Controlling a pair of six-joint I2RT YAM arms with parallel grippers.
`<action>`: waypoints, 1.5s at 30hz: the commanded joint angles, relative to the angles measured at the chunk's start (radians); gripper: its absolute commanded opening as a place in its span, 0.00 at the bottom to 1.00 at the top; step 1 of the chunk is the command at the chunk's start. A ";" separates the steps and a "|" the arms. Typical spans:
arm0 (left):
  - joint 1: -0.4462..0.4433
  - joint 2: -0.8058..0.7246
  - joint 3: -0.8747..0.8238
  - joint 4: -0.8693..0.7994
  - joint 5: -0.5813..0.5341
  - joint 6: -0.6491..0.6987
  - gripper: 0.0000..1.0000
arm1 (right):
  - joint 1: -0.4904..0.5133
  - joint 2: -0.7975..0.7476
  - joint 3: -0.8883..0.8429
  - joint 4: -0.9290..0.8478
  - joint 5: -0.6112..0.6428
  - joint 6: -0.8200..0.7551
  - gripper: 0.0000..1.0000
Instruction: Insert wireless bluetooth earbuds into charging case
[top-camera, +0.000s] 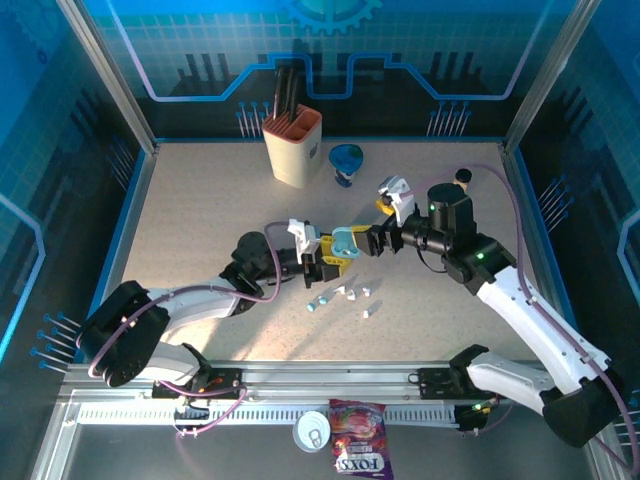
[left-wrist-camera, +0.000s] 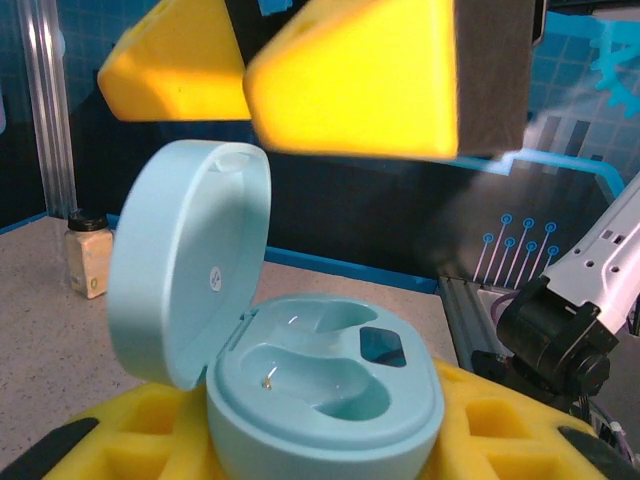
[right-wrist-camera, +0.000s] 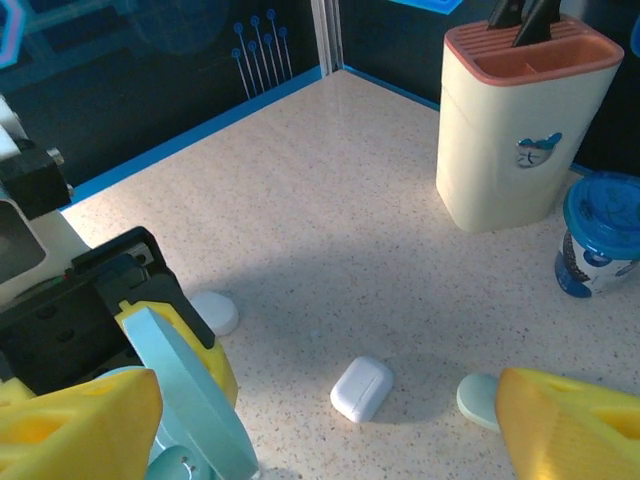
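Over the middle of the bench (top-camera: 200, 230), held in the left jaws, closed narrow on it: pale teal charging case (left-wrist-camera: 320, 400), lid swung up, both wells empty. Just right of it, right jaws spread wide, holding nothing. On the bench just nearer, loose earbuds (top-camera: 352, 293), none seated yet. Judged early: case open and presented; picking and seating each bud all left to do.

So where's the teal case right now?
In the middle of the top view, the case sits open in the left gripper, with the right gripper just beside it and loose earbuds just below.
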 joint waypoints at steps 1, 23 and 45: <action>0.025 -0.020 -0.032 0.067 0.009 -0.004 0.36 | -0.009 -0.067 -0.023 0.126 -0.062 0.053 0.87; 0.373 -0.201 -0.064 0.055 0.033 -0.146 0.36 | 0.026 0.130 -0.214 0.021 0.006 0.500 0.79; 0.485 -0.195 -0.010 0.037 0.093 -0.225 0.35 | 0.371 0.567 -0.218 0.237 -0.035 0.824 0.66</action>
